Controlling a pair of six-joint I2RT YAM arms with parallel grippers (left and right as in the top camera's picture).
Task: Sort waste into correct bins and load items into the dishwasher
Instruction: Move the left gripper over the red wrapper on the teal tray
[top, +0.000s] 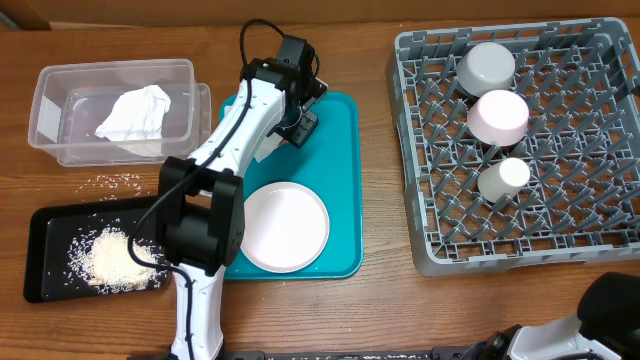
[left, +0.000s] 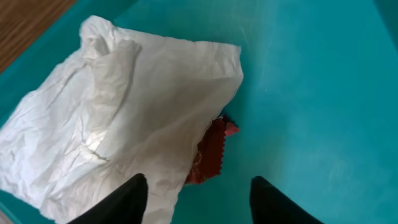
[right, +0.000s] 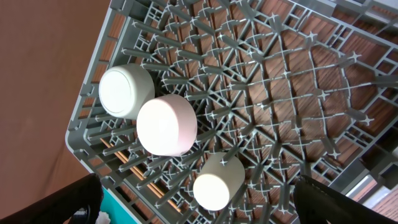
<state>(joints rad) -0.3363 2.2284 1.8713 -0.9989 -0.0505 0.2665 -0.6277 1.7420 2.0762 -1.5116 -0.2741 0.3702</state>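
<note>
The left tool (left: 199, 204) hung low over the far left part of the teal serving tray (top: 345, 180). Its two dark fingertips (left: 134, 199) stood apart, with the edge of a crumpled white napkin (left: 124, 118) lying between them. One tip overlapped the paper, yet nothing showed the paper pinched. A small red scrap (left: 212, 152) stuck out from under that napkin's edge, flat on the teal surface. In the overhead view the left arm (top: 235, 150) covered this napkin. On the near part of the same tray sat the large white plate (top: 285, 227), bare and well apart from the tool. The clear tub (top: 45, 80) stood at the far left corner of the desk (top: 380, 310) and held a second napkin (top: 135, 115), also crumpled and white. The black tray (top: 45, 250) lay near the left edge toward the near corner, with the rice pile (top: 110, 258) heaped on it. A few stray grains (top: 118, 181) lay on the bare desk between tub and black tray. The dish rack (top: 600, 150) filled the right side of the desk. In its left half, in a row from far to near, stood the grey bowl (top: 485, 65), the small pink bowl (top: 498, 115) and the small white cup (top: 503, 178). The right tool (right: 198, 214) looked onto that rack, its fingers spread wide with nothing between them. The right arm (top: 605, 300) showed only at the near right corner of the desk.
</note>
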